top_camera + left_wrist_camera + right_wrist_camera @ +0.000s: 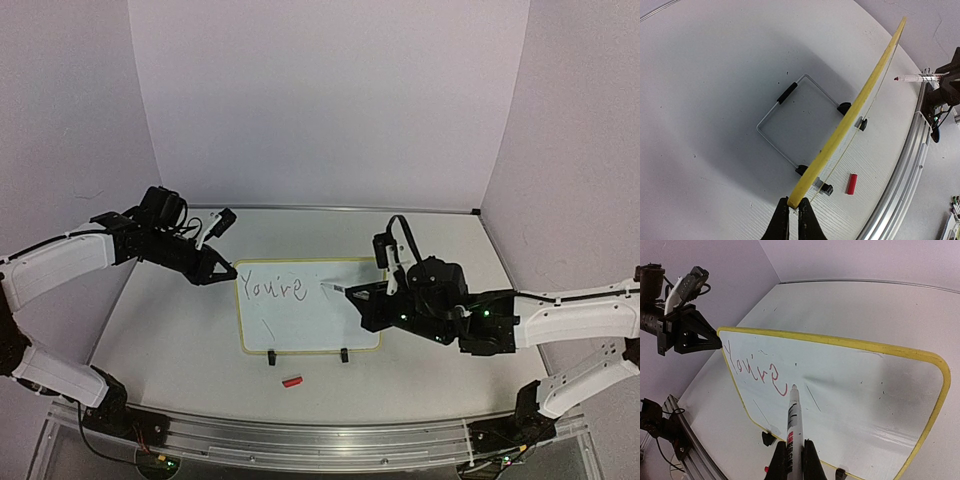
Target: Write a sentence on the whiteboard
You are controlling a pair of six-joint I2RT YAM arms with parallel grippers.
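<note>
The whiteboard (315, 325) with its yellow frame stands tilted on the table, two black clip feet on its near edge. Red handwriting, the sentence (272, 289), reads "You're" at its upper left (752, 367). My left gripper (794, 204) is shut on the board's left yellow corner (850, 115), as the top view also shows for the left gripper (222, 270). My right gripper (794, 452) is shut on a white marker (794, 422). The marker's tip sits just right of the last letter; whether it touches the board I cannot tell.
A small red cap (291, 381) lies on the table in front of the board, also seen as the cap (852, 184). A wire stand (790, 120) props the board from behind. An aluminium rail (300, 445) runs along the near table edge; purple walls enclose the back and sides.
</note>
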